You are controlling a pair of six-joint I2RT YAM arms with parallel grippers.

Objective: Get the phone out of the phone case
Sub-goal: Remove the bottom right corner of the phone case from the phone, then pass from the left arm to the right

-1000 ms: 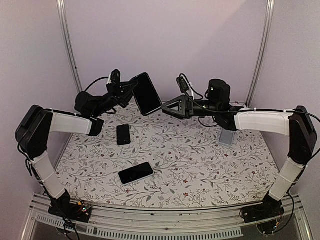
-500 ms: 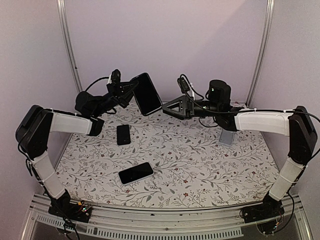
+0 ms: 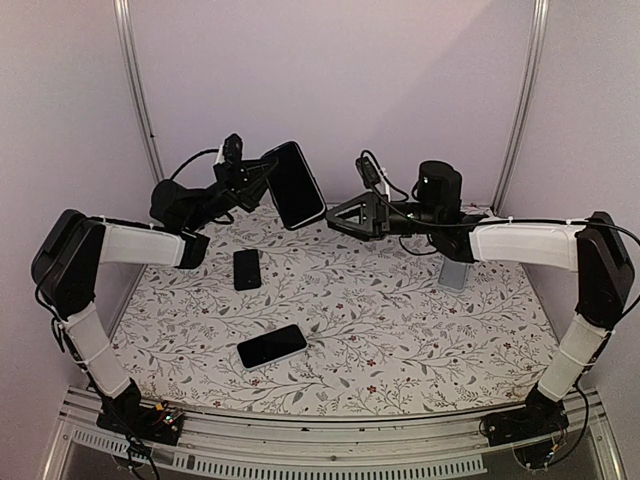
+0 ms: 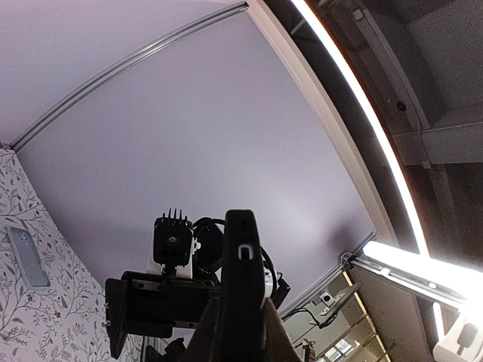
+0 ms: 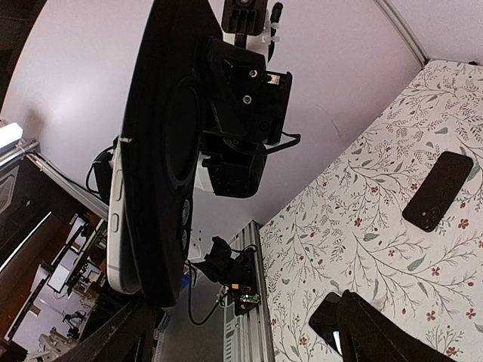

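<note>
Left gripper (image 3: 264, 172) of mine is clamped on the phone (image 3: 293, 186), held up over the table's (image 3: 400, 320) far middle, right gripper (image 3: 331, 216) wide open just right of it, and the phone case (image 5: 162, 113) looks partly off, some of the peeling's left.

Left gripper (image 3: 265, 174) raised, pointing right, jaws clamped nearly closed. Right gripper (image 3: 332, 216) raised, pointing left toward it, jaws spread wide.

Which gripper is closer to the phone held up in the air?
Left. The left gripper is shut on the phone, holding it up; the right gripper hangs open just beside its lower corner.
</note>
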